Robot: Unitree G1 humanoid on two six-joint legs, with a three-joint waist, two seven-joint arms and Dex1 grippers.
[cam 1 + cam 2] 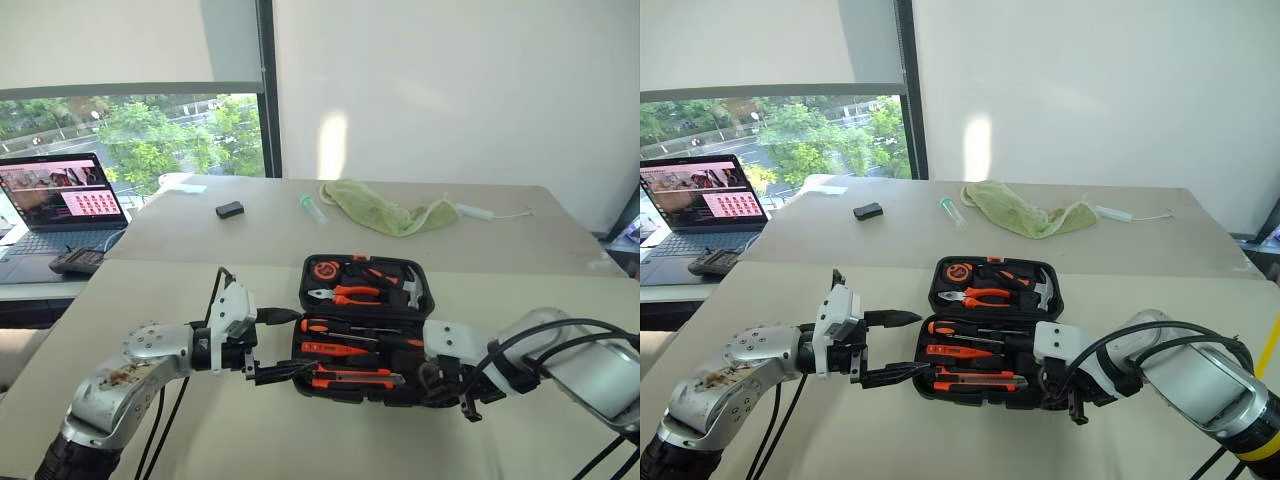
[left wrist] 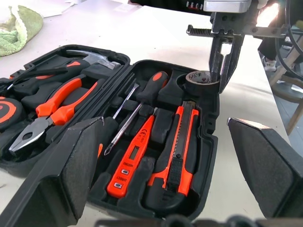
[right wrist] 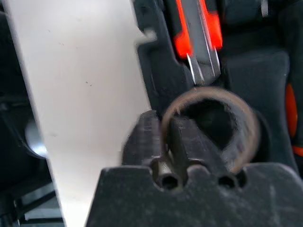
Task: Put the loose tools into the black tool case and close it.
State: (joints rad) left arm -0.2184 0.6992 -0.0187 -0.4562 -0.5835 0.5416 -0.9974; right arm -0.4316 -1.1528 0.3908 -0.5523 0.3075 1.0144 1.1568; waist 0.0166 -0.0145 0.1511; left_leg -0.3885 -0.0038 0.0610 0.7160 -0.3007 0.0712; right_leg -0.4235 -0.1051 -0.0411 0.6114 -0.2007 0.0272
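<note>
On the desk (image 1: 200, 320), the left hand (image 1: 283, 347) hovered just left of the black tool case (image 1: 362, 328), fingers spread wide and pinching nothing. The case lay open, centre of the desk, its near half holding the long screwdrivers (image 2: 142, 106), the small red-orange screwdriver (image 2: 130, 158) and the utility knife (image 2: 179, 149). At the case's right end, the right hand (image 2: 222, 71) straddled the tape roll's (image 2: 202, 78) rim in its slot, fingers slightly parted.
</note>
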